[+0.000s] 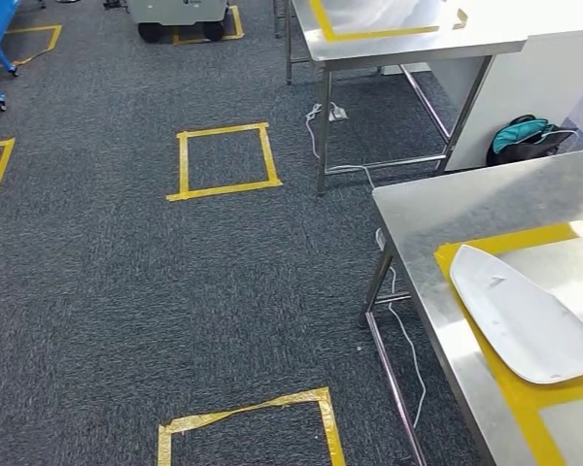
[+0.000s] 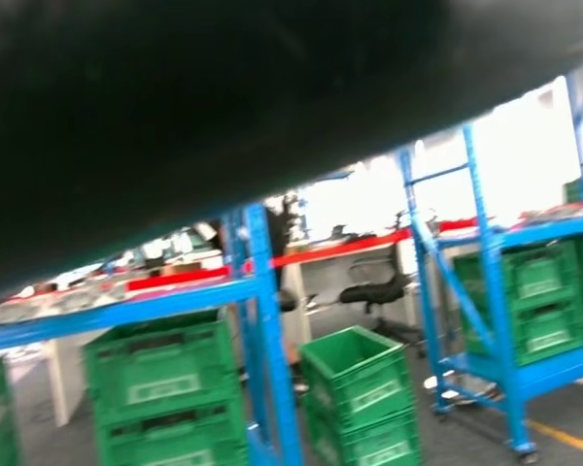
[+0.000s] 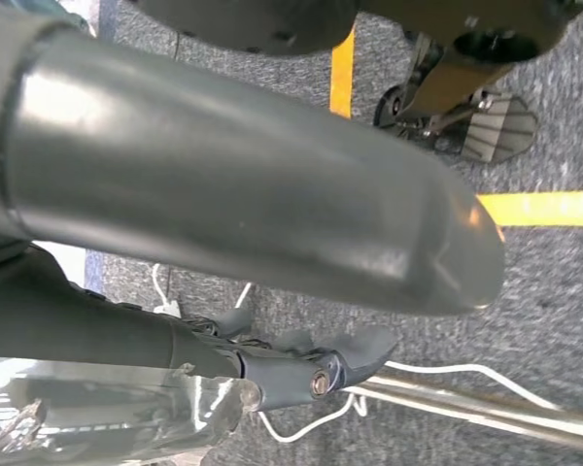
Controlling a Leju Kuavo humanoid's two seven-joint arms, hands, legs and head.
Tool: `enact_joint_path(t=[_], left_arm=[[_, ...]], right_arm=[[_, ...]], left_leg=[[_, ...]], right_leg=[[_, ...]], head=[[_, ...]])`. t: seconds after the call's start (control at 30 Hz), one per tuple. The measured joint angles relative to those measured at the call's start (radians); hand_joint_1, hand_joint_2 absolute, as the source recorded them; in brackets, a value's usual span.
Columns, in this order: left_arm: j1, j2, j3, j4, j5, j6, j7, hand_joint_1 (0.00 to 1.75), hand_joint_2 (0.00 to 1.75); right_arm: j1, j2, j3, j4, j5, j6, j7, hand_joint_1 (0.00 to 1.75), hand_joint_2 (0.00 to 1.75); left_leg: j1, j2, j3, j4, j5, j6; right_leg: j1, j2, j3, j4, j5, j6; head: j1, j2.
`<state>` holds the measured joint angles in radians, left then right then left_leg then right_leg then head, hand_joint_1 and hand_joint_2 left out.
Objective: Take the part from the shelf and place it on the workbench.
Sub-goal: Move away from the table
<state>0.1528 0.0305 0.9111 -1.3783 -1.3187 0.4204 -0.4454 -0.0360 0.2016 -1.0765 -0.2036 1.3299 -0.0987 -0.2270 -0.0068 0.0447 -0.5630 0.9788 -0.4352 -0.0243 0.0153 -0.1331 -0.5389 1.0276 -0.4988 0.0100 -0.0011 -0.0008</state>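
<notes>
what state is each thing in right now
white part: lying flat on the workbench, across the yellow tape, nothing holding it
workbench: bears the part
right robot hand: fingers stretched out, holding nothing
green crate: open at the top
bag: lying on the floor
white cable: loose on the floor under the workbench

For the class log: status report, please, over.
Right hand empty, fingers apart. Left hand dark blur, state unclear. White flat curved panel lies on steel workbench, within yellow tape. White cable trails under bench.
</notes>
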Motion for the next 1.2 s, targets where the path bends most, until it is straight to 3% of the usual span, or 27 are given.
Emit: enact_joint_path(t=[0.07, 0.13, 0.2, 0.23, 0.3, 0.37, 0.43, 0.5, 0.53, 0.6, 0.63, 0.67, 0.7, 0.73, 0.77, 0.8, 0.87, 0.93, 1.0, 1.03, 1.1, 1.13, 1.2], left_arm=[[-0.004, -0.003, 0.009, 0.011, -0.008, 0.000, -0.003, 0.00, 0.00], [-0.014, -0.009, 0.012, 0.035, -0.021, 0.002, -0.005, 0.00, 0.00], [-0.020, -0.017, 0.017, 0.070, -0.031, 0.007, -0.006, 0.00, 0.00], [-0.021, -0.021, 0.023, 0.091, -0.037, 0.010, -0.005, 0.00, 0.00], [-0.026, -0.025, 0.042, 0.132, -0.047, 0.018, -0.002, 0.00, 0.00], [-0.032, -0.026, 0.060, 0.166, -0.056, 0.023, 0.000, 0.00, 0.00], [-0.038, -0.026, 0.079, 0.195, -0.064, 0.024, -0.001, 0.00, 0.00], [-0.043, -0.025, 0.106, 0.230, -0.072, 0.019, -0.006, 0.00, 0.00], [-0.044, -0.026, 0.121, 0.249, -0.077, 0.016, -0.009, 0.00, 0.00], [-0.054, -0.028, 0.145, 0.284, -0.084, 0.014, -0.016, 0.00, 0.00], [-0.061, -0.029, 0.152, 0.298, -0.086, 0.014, -0.018, 0.00, 0.00], [-0.067, -0.030, 0.157, 0.312, -0.087, 0.014, -0.019, 0.00, 0.00], [-0.072, -0.031, 0.161, 0.325, -0.089, 0.013, -0.020, 0.00, 0.00], [-0.074, -0.032, 0.168, 0.340, -0.091, 0.009, -0.022, 0.00, 0.00], [-0.077, -0.033, 0.176, 0.358, -0.089, 0.001, -0.026, 0.00, 0.00], [-0.081, -0.033, 0.188, 0.378, -0.079, -0.014, -0.036, 0.00, 0.00], [-0.100, -0.035, 0.214, 0.424, -0.030, -0.069, -0.068, 0.00, 0.00], [-0.122, -0.038, 0.244, 0.474, 0.033, -0.136, -0.096, 0.00, 0.00], [-0.134, -0.042, 0.276, 0.525, 0.079, -0.180, -0.107, 0.00, 0.00], [-0.137, -0.042, 0.293, 0.548, 0.094, -0.190, -0.109, 0.00, 0.00], [-0.147, -0.043, 0.322, 0.592, 0.115, -0.202, -0.113, 0.00, 0.00], [-0.154, -0.044, 0.333, 0.613, 0.121, -0.207, -0.114, 0.00, 0.00], [-0.166, -0.048, 0.351, 0.655, 0.128, -0.218, -0.110, 0.00, 0.00]], right_arm=[[-0.001, 0.000, 0.000, 0.000, 0.001, 0.000, 0.000, 0.00, 0.00], [0.000, 0.000, 0.000, 0.000, 0.001, -0.001, 0.000, 0.00, 0.00], [0.003, 0.000, 0.000, 0.000, 0.001, -0.001, 0.000, 0.00, 0.00], [0.003, 0.000, 0.000, 0.000, 0.002, -0.001, 0.001, 0.00, 0.00], [0.003, 0.000, 0.000, 0.000, 0.002, -0.001, 0.002, 0.00, 0.00], [0.003, 0.000, 0.000, 0.000, 0.002, 0.000, 0.003, 0.00, 0.00], [0.001, 0.000, 0.000, 0.000, 0.003, 0.000, 0.004, 0.00, 0.00], [0.000, -0.001, 0.000, 0.000, 0.003, 0.000, 0.004, 0.00, 0.00], [0.000, -0.001, 0.000, 0.000, 0.004, 0.000, 0.005, 0.00, 0.00], [0.000, -0.001, 0.000, 0.000, 0.004, 0.001, 0.004, 0.00, 0.00], [0.001, -0.001, 0.000, 0.000, 0.004, 0.001, 0.004, 0.00, 0.00], [0.003, -0.001, 0.000, 0.000, 0.004, 0.001, 0.004, 0.00, 0.00], [0.004, -0.002, 0.000, 0.000, 0.004, 0.001, 0.005, 0.00, 0.00], [0.004, -0.002, 0.000, 0.000, 0.004, 0.001, 0.005, 0.00, 0.00], [0.003, -0.002, 0.000, 0.000, 0.005, 0.002, 0.004, 0.00, 0.00], [0.002, -0.002, 0.000, 0.000, 0.005, 0.004, 0.004, 0.00, 0.00], [0.001, -0.002, 0.000, 0.000, 0.005, 0.008, 0.001, 0.00, 0.00], [0.000, -0.002, 0.000, 0.000, 0.003, 0.009, -0.004, 0.00, 0.00], [-0.004, -0.002, 0.000, 0.000, 0.002, 0.009, -0.009, 0.00, 0.00], [-0.007, -0.002, 0.000, 0.000, 0.002, 0.010, -0.011, 0.00, 0.00], [-0.008, -0.002, -0.001, 0.000, 0.001, 0.009, -0.014, 0.00, 0.00], [-0.006, -0.002, -0.001, 0.000, 0.000, 0.009, -0.014, 0.00, 0.00], [-0.001, -0.002, -0.001, 0.000, 0.000, 0.009, -0.015, 0.00, 0.00]], left_leg=[[0.006, -0.025, 0.002, -0.004, 0.004, 0.010], [0.010, -0.049, 0.001, -0.005, 0.006, 0.018], [0.012, -0.076, 0.000, -0.005, 0.006, 0.022], [0.013, -0.091, 0.000, -0.004, 0.006, 0.022], [0.018, -0.119, 0.002, -0.003, 0.006, 0.017], [0.022, -0.146, -0.001, 0.003, 0.005, 0.005], [0.025, -0.171, -0.010, 0.006, 0.008, -0.010], [0.029, -0.192, -0.017, 0.000, 0.015, -0.024], [0.029, -0.182, -0.020, 0.004, 0.012, -0.029], [0.026, -0.126, -0.051, 0.066, -0.028, -0.034], [0.023, -0.090, -0.081, 0.130, -0.061, -0.036], [0.023, -0.069, -0.116, 0.203, -0.095, -0.037], [0.023, -0.060, -0.145, 0.263, -0.116, -0.038], [0.023, -0.057, -0.158, 0.293, -0.120, -0.037], [0.023, -0.055, -0.150, 0.282, -0.103, -0.037], [0.023, -0.048, -0.123, 0.232, -0.071, -0.035], [0.017, 0.000, -0.048, 0.091, -0.011, -0.029], [0.009, 0.032, -0.010, 0.017, 0.007, -0.019], [0.006, 0.013, -0.011, 0.010, 0.006, -0.007], [0.007, 0.002, -0.010, 0.008, 0.007, -0.001], [0.012, -0.019, -0.008, 0.004, 0.011, 0.011], [0.014, -0.031, -0.009, 0.004, 0.011, 0.016], [0.015, -0.058, -0.011, 0.004, 0.012, 0.021]], right_leg=[[-0.005, 0.040, -0.014, 0.039, -0.028, 0.011], [-0.008, 0.105, -0.070, 0.159, -0.088, 0.019], [-0.010, 0.128, -0.131, 0.277, -0.128, 0.023], [-0.011, 0.131, -0.141, 0.290, -0.121, 0.025], [-0.016, 0.142, -0.105, 0.202, -0.056, 0.029], [-0.028, 0.192, -0.044, 0.069, -0.002, 0.034], [-0.033, 0.222, -0.015, 0.012, 0.007, 0.031], [-0.030, 0.202, -0.010, 0.009, 0.010, 0.016], [-0.030, 0.192, -0.010, 0.007, 0.013, 0.008], [-0.028, 0.165, -0.008, 0.001, 0.016, -0.005], [-0.024, 0.149, -0.008, 0.001, 0.015, -0.010], [-0.021, 0.133, -0.008, 0.001, 0.014, -0.014], [-0.019, 0.117, -0.008, 0.001, 0.013, -0.016], [-0.017, 0.103, -0.008, 0.001, 0.012, -0.017], [-0.017, 0.090, -0.007, 0.001, 0.011, -0.017], [-0.017, 0.077, -0.005, 0.001, 0.009, -0.016], [-0.013, 0.053, 0.001, 0.002, 0.003, -0.009], [-0.009, 0.033, 0.006, 0.003, -0.004, 0.001], [-0.009, 0.015, 0.014, -0.001, -0.008, 0.010], [-0.011, 0.022, 0.016, 0.002, -0.013, 0.016], [-0.015, 0.071, -0.005, 0.054, -0.046, 0.025], [-0.016, 0.101, -0.033, 0.110, -0.075, 0.028], [-0.017, 0.125, -0.098, 0.240, -0.129, 0.030]], head=[[0.003, 0.000], [0.009, 0.000], [0.012, 0.000], [0.013, 0.000], [0.013, 0.000], [0.013, 0.000], [0.014, 0.000], [0.013, 0.000], [0.012, 0.000], [0.006, 0.000], [0.004, 0.000], [0.002, 0.000], [0.002, 0.000], [0.002, 0.000], [0.001, 0.000], [0.001, 0.000], [0.001, 0.000], [0.002, 0.000], [0.003, 0.000], [0.003, 0.000], [0.007, 0.000], [0.009, 0.000], [0.012, 0.000]])
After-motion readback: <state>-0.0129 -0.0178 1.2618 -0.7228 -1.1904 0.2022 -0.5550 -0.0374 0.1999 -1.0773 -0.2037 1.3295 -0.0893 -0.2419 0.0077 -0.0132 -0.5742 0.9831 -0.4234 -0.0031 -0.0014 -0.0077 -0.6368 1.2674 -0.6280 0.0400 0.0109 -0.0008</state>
